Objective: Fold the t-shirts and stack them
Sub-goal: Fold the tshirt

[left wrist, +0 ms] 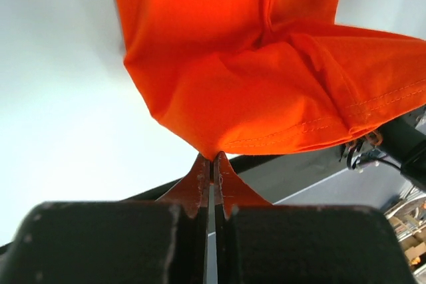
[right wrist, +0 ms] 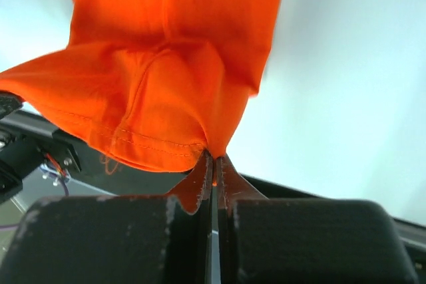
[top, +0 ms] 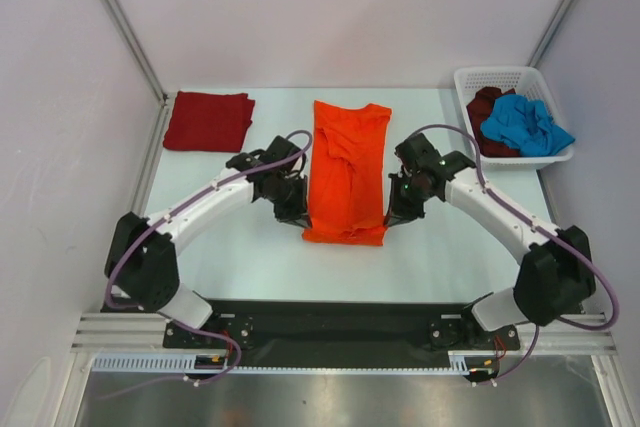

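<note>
A bright orange t-shirt (top: 346,169) lies lengthwise in the middle of the table, folded into a long strip. My left gripper (top: 297,217) is shut on its near left corner (left wrist: 212,152), and my right gripper (top: 392,219) is shut on its near right corner (right wrist: 214,149). Both wrist views show the hem pinched between the jaws, with the cloth (left wrist: 266,78) (right wrist: 166,64) hanging away from them. A dark red t-shirt (top: 209,119) lies folded at the far left of the table. A blue t-shirt (top: 524,124) and a dark maroon one (top: 488,112) sit crumpled in the basket.
The white lattice basket (top: 510,76) stands at the far right corner of the table. Grey walls and metal posts close in the back and sides. A black base rail (top: 320,325) runs along the near edge between the arm bases.
</note>
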`<state>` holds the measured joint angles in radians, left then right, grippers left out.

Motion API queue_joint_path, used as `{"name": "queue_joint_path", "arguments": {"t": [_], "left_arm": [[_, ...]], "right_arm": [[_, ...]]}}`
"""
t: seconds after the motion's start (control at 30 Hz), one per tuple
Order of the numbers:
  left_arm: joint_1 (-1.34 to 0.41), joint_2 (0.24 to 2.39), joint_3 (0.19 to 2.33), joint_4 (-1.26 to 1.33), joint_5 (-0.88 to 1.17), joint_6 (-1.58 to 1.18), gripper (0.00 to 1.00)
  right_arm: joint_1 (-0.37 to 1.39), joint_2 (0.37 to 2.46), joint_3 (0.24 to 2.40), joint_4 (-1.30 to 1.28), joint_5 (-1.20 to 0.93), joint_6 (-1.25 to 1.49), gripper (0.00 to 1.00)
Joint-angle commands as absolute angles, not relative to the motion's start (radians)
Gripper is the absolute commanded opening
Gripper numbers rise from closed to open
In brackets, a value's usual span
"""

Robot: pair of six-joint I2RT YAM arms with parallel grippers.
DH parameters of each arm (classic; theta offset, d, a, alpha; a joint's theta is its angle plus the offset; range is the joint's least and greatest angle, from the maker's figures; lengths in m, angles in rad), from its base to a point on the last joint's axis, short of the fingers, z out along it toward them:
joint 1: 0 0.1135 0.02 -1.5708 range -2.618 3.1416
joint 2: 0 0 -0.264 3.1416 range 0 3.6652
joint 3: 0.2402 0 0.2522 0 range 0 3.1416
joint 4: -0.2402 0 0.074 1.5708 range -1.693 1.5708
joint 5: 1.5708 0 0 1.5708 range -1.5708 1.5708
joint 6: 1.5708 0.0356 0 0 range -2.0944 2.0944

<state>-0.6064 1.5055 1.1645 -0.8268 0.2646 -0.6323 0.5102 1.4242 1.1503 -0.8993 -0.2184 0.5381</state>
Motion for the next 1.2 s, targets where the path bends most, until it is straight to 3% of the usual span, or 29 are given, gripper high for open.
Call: {"name": "queue_joint_path", "arguments": {"t": [0.0, 0.4, 1.17], "left_arm": [[-0.560, 1.583, 1.291, -0.842, 0.255, -0.571, 0.00], [-0.460, 1.828, 1.560, -0.865, 0.275, -0.509, 0.00], [-0.419, 2.100, 1.810, -0.856, 0.328, -0.514, 0.00]], "right_arm": [[0.463, 1.514, 1.239, -0.902, -0.253, 0.450, 0.00], [0.380, 1.761, 1.468, -0.882, -0.288, 0.384, 0.00], [0.313, 2.085, 1.767, -0.911, -0.328, 0.330, 0.00]]}}
